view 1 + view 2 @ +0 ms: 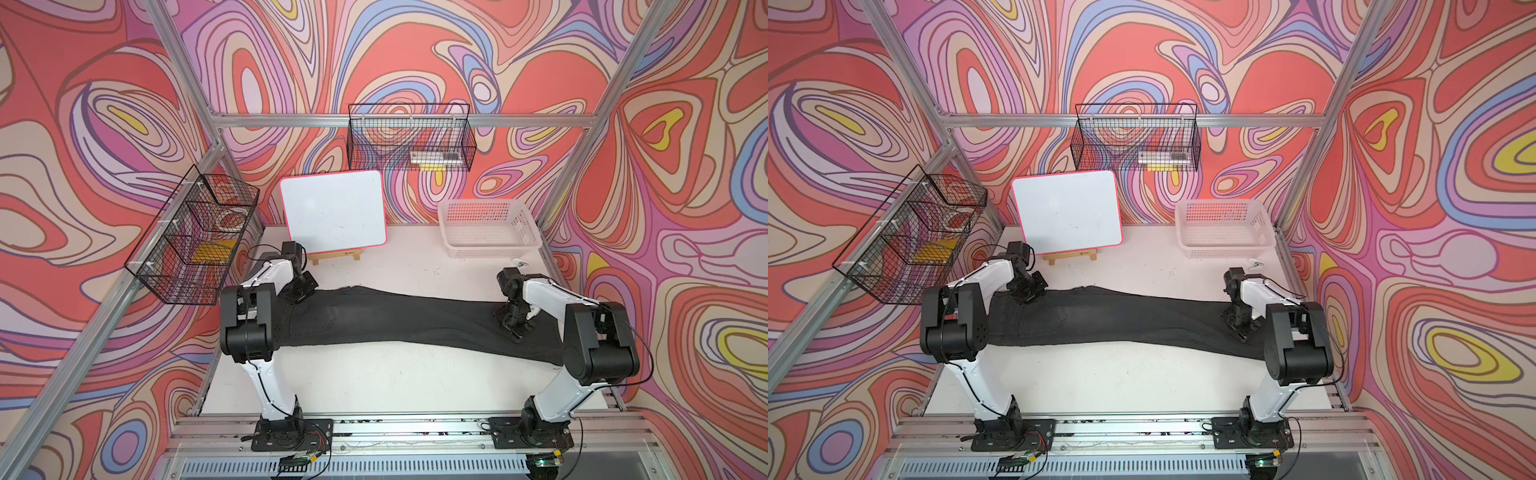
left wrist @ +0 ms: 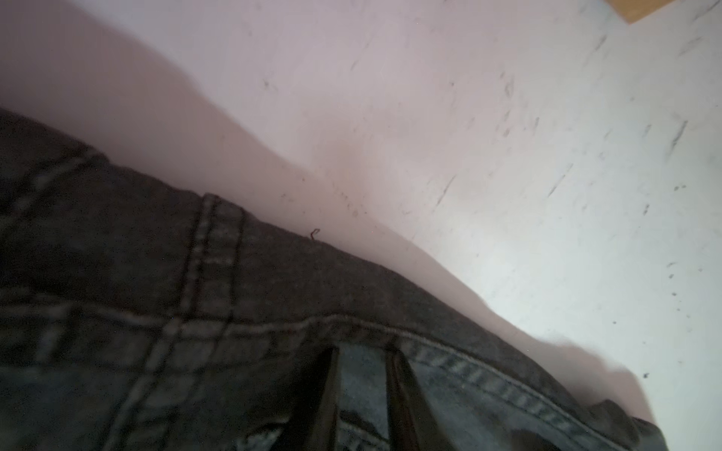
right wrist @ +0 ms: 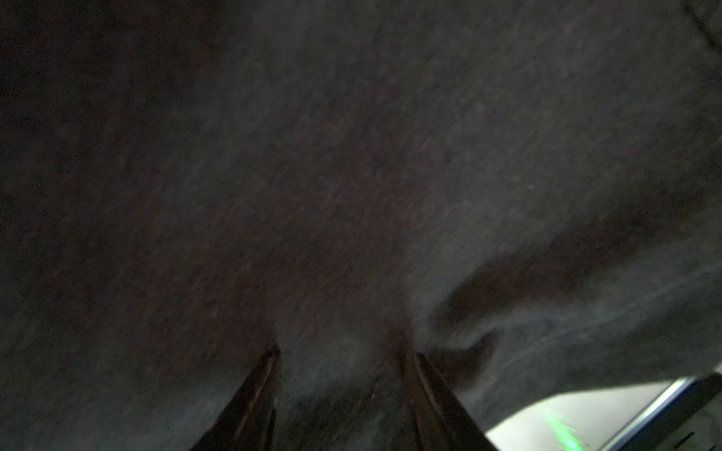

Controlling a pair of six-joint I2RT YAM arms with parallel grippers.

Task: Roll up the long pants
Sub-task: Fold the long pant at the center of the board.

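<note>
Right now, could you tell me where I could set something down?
Free: the strip of table between the long pants and the front rail; the patch between whiteboard and white plastic basket. Crowded: both pants ends, under the left gripper and right gripper.

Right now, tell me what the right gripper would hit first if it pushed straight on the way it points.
The long pants: the right gripper points down at the leg end, its fingers seemingly touching the dark cloth. The table should lie right beneath, hidden there.
</note>
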